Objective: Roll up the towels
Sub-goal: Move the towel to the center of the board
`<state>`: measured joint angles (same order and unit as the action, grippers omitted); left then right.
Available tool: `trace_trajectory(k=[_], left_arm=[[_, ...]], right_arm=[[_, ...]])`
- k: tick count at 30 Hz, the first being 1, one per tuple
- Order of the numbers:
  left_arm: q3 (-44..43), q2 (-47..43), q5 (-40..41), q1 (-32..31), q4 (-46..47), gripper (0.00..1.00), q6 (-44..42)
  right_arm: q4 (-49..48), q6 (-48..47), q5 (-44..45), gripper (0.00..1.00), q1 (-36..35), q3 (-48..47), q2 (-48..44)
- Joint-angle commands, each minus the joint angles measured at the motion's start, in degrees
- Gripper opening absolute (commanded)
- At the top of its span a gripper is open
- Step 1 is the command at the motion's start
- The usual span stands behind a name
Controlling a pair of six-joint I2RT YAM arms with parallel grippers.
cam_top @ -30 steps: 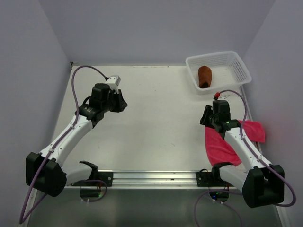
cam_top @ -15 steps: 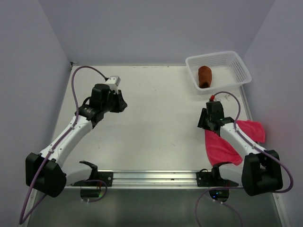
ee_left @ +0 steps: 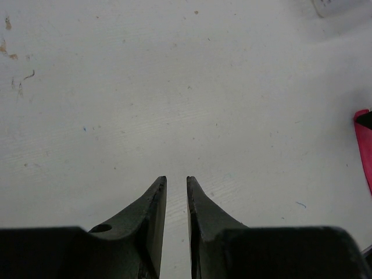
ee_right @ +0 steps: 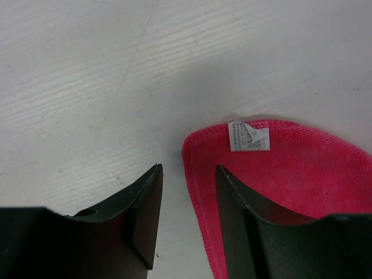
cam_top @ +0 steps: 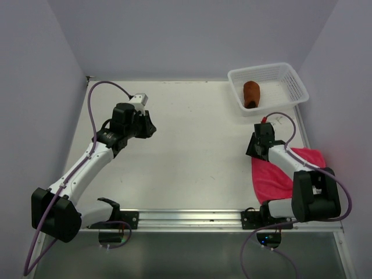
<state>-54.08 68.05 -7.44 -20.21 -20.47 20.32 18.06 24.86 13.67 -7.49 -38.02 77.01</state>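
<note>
Step in hand, by the look: 2nd towel. Rust-brown towel [cam_top: 251, 94] already rolled, lying in white basket [cam_top: 290, 72] at far R. Pink towel [ee_right: 290, 168] flat on table [cam_top: 192, 145] by R edge, unrolled, white label [ee_right: 249, 136] at its corner. R gripper [ee_right: 188, 170] low over that corner, jaws apart, nothing clamped. L gripper [ee_left: 176, 179] over bare table, jaws nearly together, thin slit, empty. Next, prob: drop, pinch corner hem, turn it over to start roll. Vs 1 s ago: R arm lowered, elbow swung forward; L arm & both towels same
</note>
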Motion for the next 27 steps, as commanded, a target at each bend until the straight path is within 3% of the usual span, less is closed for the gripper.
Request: trace_trajectory(k=[1, 14, 17, 21, 24, 27], left_arm=[[0.21, -0.38, -0.73, 0.7, 1.13, 0.24, -0.72], [-0.06, -0.02, -0.82, 0.7, 0.78, 0.24, -0.72], [-0.14, -0.02, -0.82, 0.7, 0.52, 0.24, -0.72], [-0.23, -0.11, -0.82, 0.7, 0.17, 0.24, -0.8], [-0.32, -0.64, -0.82, 0.7, 0.17, 0.24, -0.8], [-0.49, -1.16, 0.06, 0.7, 0.17, 0.24, -0.8]], right_arm=[[-3.56, 0.98, -2.24, 0.45, 1.68, -0.91, 1.82], [-2.33, 0.63, -6.37, 0.39, 5.29, -4.43, 8.41], [-2.07, 0.19, -7.16, 0.31, 5.38, -5.13, 9.38], [-2.07, -1.39, -7.7, 0.07, 5.11, -5.57, 9.38], [-0.31, -2.89, -7.61, 0.0, 4.06, -6.36, 8.86], [1.44, -2.63, -5.95, 0.0, 0.29, -7.06, 6.14]])
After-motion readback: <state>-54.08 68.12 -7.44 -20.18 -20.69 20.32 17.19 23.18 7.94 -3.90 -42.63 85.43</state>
